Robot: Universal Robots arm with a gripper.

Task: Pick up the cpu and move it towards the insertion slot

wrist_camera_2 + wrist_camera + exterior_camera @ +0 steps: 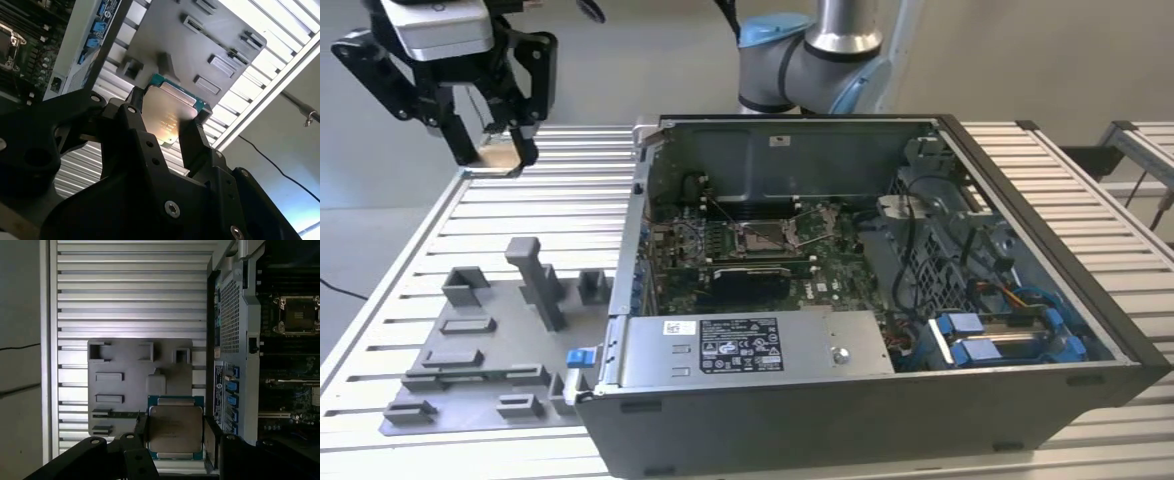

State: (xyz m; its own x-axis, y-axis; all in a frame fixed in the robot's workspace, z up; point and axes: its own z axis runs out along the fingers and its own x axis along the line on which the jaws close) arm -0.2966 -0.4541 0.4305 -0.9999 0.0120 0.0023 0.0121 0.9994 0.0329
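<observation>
Cpu (175, 432) clamped in gripper (491, 157), held above table (494, 225) at the exterior view's far left, slot (765, 236) on board (834, 268) inside open case (854, 410)

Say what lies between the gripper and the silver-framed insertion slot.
In the exterior view: bare ribbed aluminium table, then the open grey computer case's side wall before the insertion slot. The black gripper is shut on the square silvery cpu.
</observation>
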